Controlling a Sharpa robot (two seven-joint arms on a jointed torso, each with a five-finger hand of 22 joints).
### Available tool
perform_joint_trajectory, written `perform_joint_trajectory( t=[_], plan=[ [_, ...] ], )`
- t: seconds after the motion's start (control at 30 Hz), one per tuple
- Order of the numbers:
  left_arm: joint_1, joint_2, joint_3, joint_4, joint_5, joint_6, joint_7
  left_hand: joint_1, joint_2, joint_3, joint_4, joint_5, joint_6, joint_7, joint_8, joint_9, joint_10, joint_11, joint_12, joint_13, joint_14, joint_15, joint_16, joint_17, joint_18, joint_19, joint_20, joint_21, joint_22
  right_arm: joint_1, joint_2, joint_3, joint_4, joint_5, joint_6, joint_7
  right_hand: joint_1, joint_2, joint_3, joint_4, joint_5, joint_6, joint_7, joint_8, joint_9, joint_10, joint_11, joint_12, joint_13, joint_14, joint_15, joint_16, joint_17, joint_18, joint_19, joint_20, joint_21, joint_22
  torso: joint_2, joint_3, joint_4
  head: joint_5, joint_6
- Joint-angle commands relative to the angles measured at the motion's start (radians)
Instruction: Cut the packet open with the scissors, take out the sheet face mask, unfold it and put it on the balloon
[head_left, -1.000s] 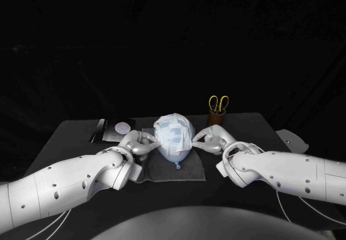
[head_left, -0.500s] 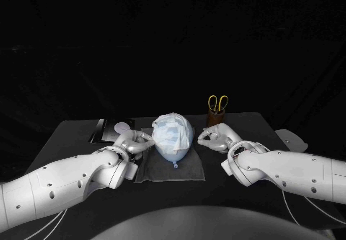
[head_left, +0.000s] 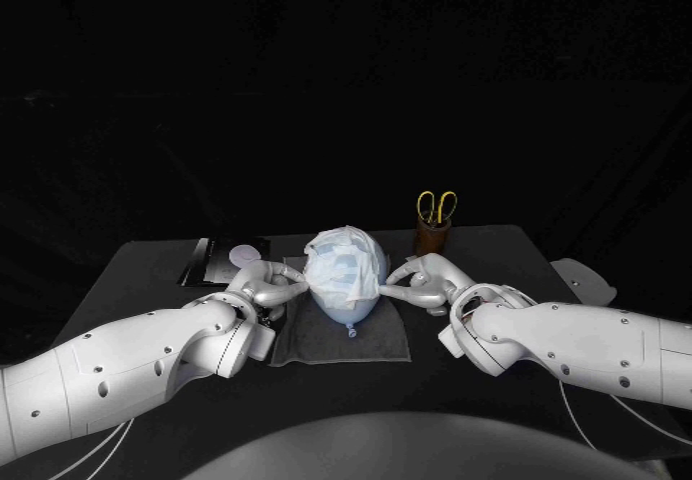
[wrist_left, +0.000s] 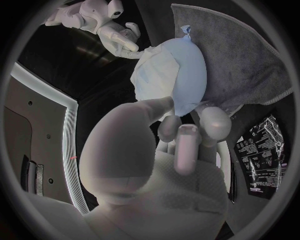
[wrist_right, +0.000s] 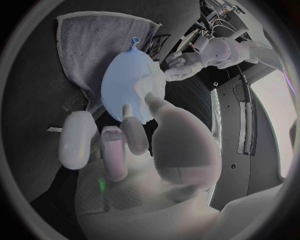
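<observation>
Right robot hand (head_left: 418, 283), back at the balloon (wrist_left: 190, 75), touches the mask (head_left: 343, 252) again; left robot hand (head_left: 268, 285) stays against it. Whether either pinches is unclear. Probably final smoothing.

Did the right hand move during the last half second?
Yes. The right hand has shifted back toward the balloon, away from the brown holder with the scissors, and now touches the mask at the balloon's side.
</observation>
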Motion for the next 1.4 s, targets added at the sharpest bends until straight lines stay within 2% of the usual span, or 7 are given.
perform_joint_trajectory(
  t=[0.03,0.5,0.87,0.97,1.03,1.17,1.4],
  plan=[
    [0.001,0.003,0.001,0.001,0.004,0.041,-0.013,-0.009,0.004,0.005,0.001,0.001,0.004,-0.001,0.004,0.168,0.002,-0.002,0.002,0.001,0.083,-0.007,0.003,0.170,-0.014,0.004,-0.004,0.006,0.001,0.000,0.010,0.001,0.001,-0.030,0.056,0.003,-0.001,-0.010,-0.017,0.009,-0.002,-0.005,-0.001,-0.005,-0.002,0.001,0.009,-0.004,0.067,0.101,0.007,-0.001,0.258,0.019,0.011,0.009,-0.006,0.159,0.001,0.0000,-0.0001,-0.002,0.000],
    [0.002,0.006,0.001,-0.002,-0.011,0.052,-0.032,-0.017,0.003,0.019,-0.009,0.002,0.005,-0.001,0.003,0.175,0.004,-0.003,0.003,0.005,0.083,-0.007,0.002,0.169,-0.014,0.004,-0.004,0.008,0.002,-0.002,0.041,0.001,-0.016,-0.032,0.037,-0.040,0.011,-0.005,-0.045,0.026,-0.002,0.013,-0.004,-0.006,-0.002,-0.002,0.006,-0.002,0.069,0.101,0.006,-0.001,0.258,0.021,0.011,0.014,-0.008,0.158,0.000,0.0002,-0.0003,-0.008,0.000],
    [0.002,0.009,0.001,-0.002,-0.012,0.058,-0.032,-0.021,0.002,0.024,-0.012,0.002,0.006,-0.001,0.002,0.178,0.004,-0.003,0.002,0.006,0.082,-0.007,0.002,0.168,-0.014,0.004,-0.004,0.008,0.003,-0.011,0.073,0.001,-0.039,-0.059,0.010,-0.067,0.073,0.029,-0.058,0.029,-0.002,0.057,-0.014,-0.002,-0.002,0.003,-0.002,0.011,0.076,0.103,-0.001,0.004,0.263,0.019,0.017,0.012,0.013,0.164,0.001,0.0002,0.0000,-0.010,0.000],
    [0.002,0.010,0.001,-0.002,-0.012,0.059,-0.031,-0.021,0.002,0.024,-0.012,0.002,0.006,-0.001,0.002,0.178,0.004,-0.003,0.002,0.006,0.082,-0.007,0.002,0.168,-0.014,0.004,-0.004,0.008,0.003,-0.016,0.083,0.001,-0.046,-0.071,-0.006,-0.071,0.110,0.048,-0.045,0.016,-0.002,0.084,-0.022,0.004,-0.001,0.008,-0.010,0.019,0.080,0.103,-0.006,0.004,0.263,0.017,0.022,0.009,0.030,0.169,0.001,-0.0001,-0.0003,-0.010,0.000],
    [0.002,0.010,0.001,-0.001,-0.012,0.059,-0.031,-0.023,0.002,0.027,-0.014,0.002,0.006,-0.001,0.002,0.179,0.005,-0.003,0.003,0.007,0.083,-0.007,0.002,0.169,-0.014,0.005,-0.004,0.009,0.004,-0.019,0.088,0.001,-0.049,-0.076,-0.016,-0.070,0.149,0.065,-0.027,-0.002,-0.002,0.119,-0.036,0.017,0.002,0.015,-0.021,0.031,0.087,0.103,-0.015,0.004,0.263,0.014,0.028,0.004,0.048,0.174,0.001,-0.0001,-0.0001,-0.010,0.000],
    [0.002,0.011,0.001,-0.001,-0.012,0.061,-0.031,-0.023,0.002,0.027,-0.014,0.002,0.006,-0.001,0.002,0.179,0.005,-0.003,0.003,0.007,0.083,-0.007,0.002,0.169,-0.014,0.005,-0.004,0.009,0.004,-0.022,0.096,0.001,-0.050,-0.084,-0.033,-0.065,0.168,0.069,-0.017,-0.014,-0.002,0.155,-0.052,0.027,0.003,0.029,-0.036,0.058,0.103,0.103,-0.028,0.004,0.263,0.009,0.035,-0.006,0.074,0.181,0.001,-0.0003,-0.0006,-0.009,0.000],
    [0.002,0.011,0.001,-0.001,-0.011,0.063,-0.032,-0.024,0.002,0.028,-0.014,0.002,0.006,-0.001,0.002,0.180,0.005,-0.003,0.003,0.008,0.082,-0.007,0.002,0.168,-0.014,0.005,-0.004,0.009,0.004,-0.025,0.102,0.001,-0.049,-0.086,-0.066,-0.049,0.181,0.074,-0.007,-0.022,-0.002,0.172,-0.062,0.030,0.001,0.036,-0.044,0.067,0.109,0.103,-0.035,0.004,0.263,0.005,0.040,-0.013,0.092,0.186,0.000,-0.0002,-0.0010,-0.013,0.000]
  ],
)
